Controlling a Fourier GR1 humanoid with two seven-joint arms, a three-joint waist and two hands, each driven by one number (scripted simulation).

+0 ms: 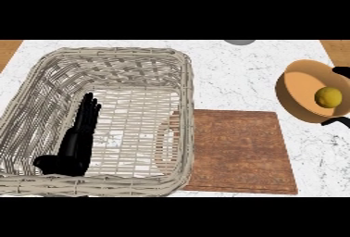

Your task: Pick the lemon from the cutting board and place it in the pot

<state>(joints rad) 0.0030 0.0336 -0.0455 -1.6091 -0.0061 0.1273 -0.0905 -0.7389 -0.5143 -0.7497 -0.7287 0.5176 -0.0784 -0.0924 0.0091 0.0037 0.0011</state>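
Sitting in the pot already: lemon (328, 97) is inside the orange pot (298, 95) at the desk's (236, 76) right edge.

Head view: wooden cutting board (239, 150) lies bare beside a big wicker basket (184, 88), touching its right wall. Left robot hand (77, 141) shows over the basket, fingers straight, holding nothing. Right robot hand is partly visible.

lemon (328, 97) yellow | pot (301, 107) orange-tan | cutting board (239, 152) brown wood-grained | basket (184, 83) pale woven wicker | desk (239, 74) white marbled | hand (77, 143) black
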